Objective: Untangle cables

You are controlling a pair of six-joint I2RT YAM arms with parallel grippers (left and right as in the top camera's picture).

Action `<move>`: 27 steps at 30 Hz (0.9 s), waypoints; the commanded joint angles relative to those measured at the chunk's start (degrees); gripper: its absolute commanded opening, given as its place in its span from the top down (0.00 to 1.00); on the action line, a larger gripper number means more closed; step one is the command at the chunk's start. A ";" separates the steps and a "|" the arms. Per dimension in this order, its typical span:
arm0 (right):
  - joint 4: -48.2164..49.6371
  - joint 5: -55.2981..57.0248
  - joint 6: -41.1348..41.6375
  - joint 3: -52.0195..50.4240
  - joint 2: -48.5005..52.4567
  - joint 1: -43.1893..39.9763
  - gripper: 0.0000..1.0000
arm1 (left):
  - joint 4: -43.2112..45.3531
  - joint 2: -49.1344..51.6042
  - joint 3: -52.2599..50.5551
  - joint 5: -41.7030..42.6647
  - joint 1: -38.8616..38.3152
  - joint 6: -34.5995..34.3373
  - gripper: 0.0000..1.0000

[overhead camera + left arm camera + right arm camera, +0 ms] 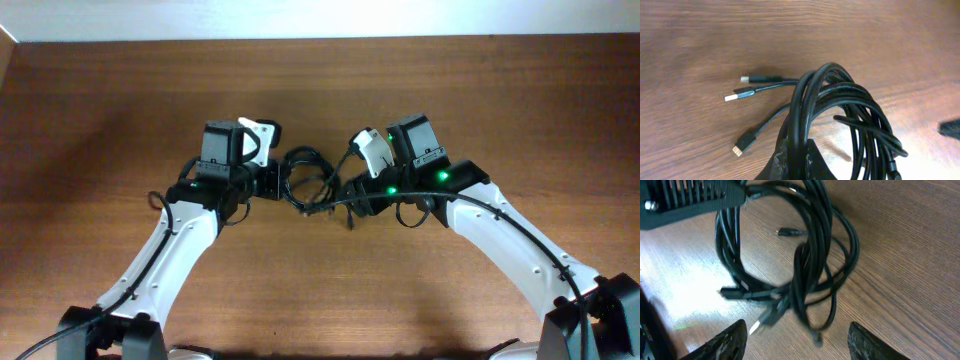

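Above the brown wooden tabletop (100, 100), left claw (795, 162) pinches the thin black looped cables (840, 100); right claw (795, 342), open and empty, should pull one loop gently

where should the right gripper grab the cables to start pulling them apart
I'd grip the outer loop that bulges clear of the cables, coming from above with the open right gripper. It stands apart from the dense strands, so it can be straddled alone, and the left gripper pinches the opposite side.

Brown wood-grain table (90, 110)
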 commanded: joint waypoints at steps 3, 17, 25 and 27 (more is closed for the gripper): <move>0.87 0.48 0.42 0.07 4.63 -0.04 0.38 | 0.42 -0.46 0.07 9.86 0.22 9.77 1.00; 4.70 -5.95 4.26 1.01 5.84 -0.04 0.96 | 0.37 -0.44 0.07 9.81 0.20 10.19 1.00; 12.79 -2.69 11.28 7.37 4.81 -0.26 0.96 | 0.28 -0.44 0.07 9.84 0.20 10.19 1.00; 13.75 3.78 13.53 7.37 4.81 -0.72 0.96 | 0.26 -0.44 0.07 9.84 0.20 10.19 1.00</move>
